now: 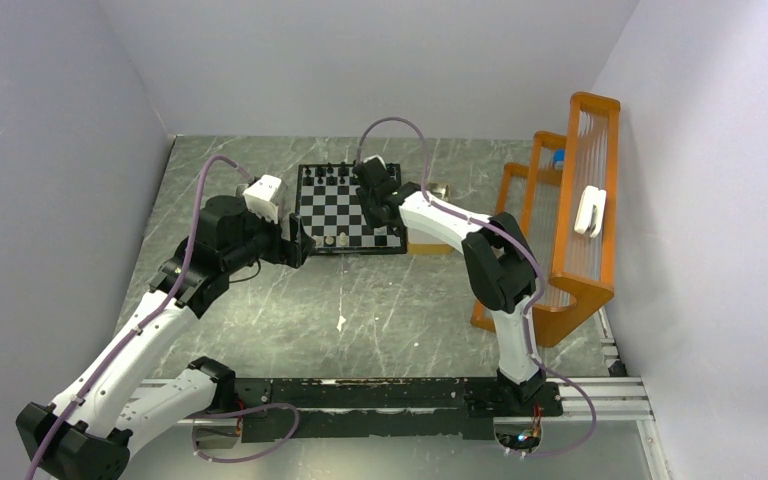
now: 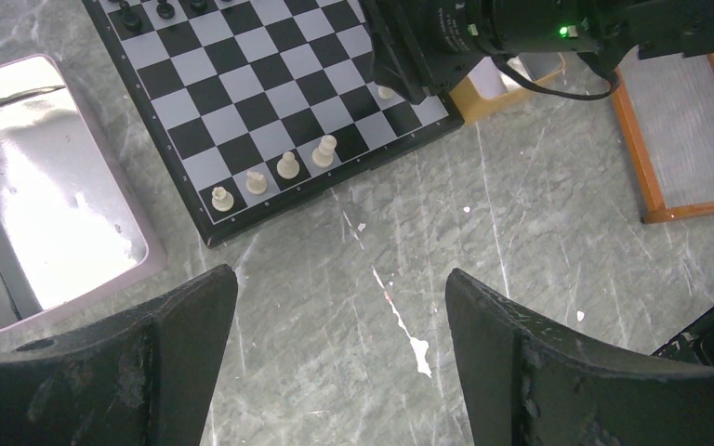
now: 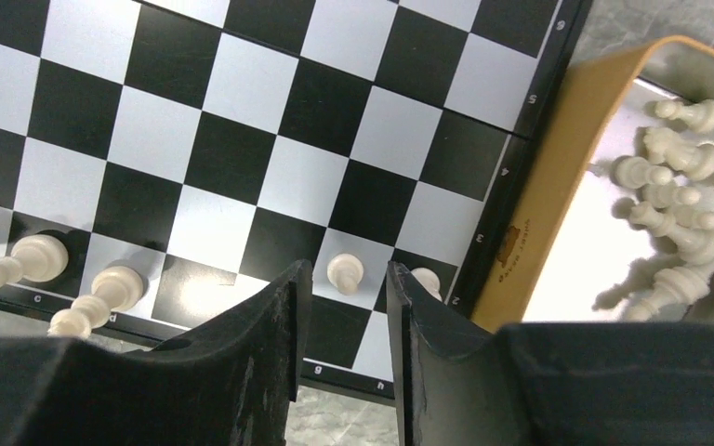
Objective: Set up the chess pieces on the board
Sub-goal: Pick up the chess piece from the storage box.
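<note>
Cream pawn (image 3: 345, 271) stands upright on a white square near the 5 o'clock corner of the board (image 1: 345, 205), as the top view shows it. It is between the tips of the right tool (image 3: 349, 268), whose jaws are a little apart and do not touch it. A second pawn (image 3: 425, 279) stands just beside it, at 3 o'clock. Four cream pieces (image 2: 287, 165) stand in a row on the 6 o'clock edge, and black pieces (image 1: 332, 172) line the 12 o'clock edge. The left tool (image 2: 339, 274) hangs released and holds nothing, over the grey surface (image 2: 521, 232) at the board's 7 o'clock corner. Loose chessmen (image 3: 674, 214) lie in the tan tray (image 3: 539, 204) at the board's 3 o'clock.
</note>
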Tool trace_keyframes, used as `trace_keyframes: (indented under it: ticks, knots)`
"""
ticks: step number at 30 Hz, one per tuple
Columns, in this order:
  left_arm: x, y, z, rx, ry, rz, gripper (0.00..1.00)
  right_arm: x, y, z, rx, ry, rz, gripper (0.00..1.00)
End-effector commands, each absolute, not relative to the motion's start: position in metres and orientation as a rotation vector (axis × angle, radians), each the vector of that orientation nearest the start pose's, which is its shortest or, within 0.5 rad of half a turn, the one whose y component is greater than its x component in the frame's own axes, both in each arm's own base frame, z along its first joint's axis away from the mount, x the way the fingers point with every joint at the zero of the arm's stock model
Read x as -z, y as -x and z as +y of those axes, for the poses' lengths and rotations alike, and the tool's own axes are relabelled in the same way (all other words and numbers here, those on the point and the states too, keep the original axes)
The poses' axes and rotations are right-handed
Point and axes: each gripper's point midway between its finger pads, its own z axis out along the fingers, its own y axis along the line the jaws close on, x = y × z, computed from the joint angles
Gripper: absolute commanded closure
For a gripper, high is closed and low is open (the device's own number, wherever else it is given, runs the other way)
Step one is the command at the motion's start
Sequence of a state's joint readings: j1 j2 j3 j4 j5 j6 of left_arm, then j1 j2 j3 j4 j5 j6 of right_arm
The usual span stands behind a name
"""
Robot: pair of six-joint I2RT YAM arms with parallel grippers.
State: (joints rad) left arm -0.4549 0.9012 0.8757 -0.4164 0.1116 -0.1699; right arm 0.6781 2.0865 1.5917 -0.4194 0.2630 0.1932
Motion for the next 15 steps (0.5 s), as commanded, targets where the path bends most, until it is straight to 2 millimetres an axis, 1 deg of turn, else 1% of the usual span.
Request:
trace_keyframes:
  ticks: [1,5,8,11,15]
  knots:
    - [-0.235,-0.267,-0.157,0.501,-0.355,2.004,0.13,-0.116,-0.437,0.283,-0.051,0.421,2.286,0.6]
    - [-0.235,-0.267,-0.156,0.497,-0.353,2.004,0.13,-0.129,-0.446,0.262,-0.032,0.367,2.269,0.61]
    - [-0.235,-0.267,-0.156,0.497,-0.354,2.005,0.13,-0.134,-0.454,0.243,-0.019,0.321,2.259,0.63]
    - [-0.234,-0.267,-0.156,0.496,-0.354,2.006,0.13,-0.134,-0.462,0.223,0.009,0.28,2.255,0.65]
    - [-0.234,-0.267,-0.156,0.496,-0.355,2.006,0.13,-0.125,-0.474,0.198,0.037,0.23,2.27,0.68]
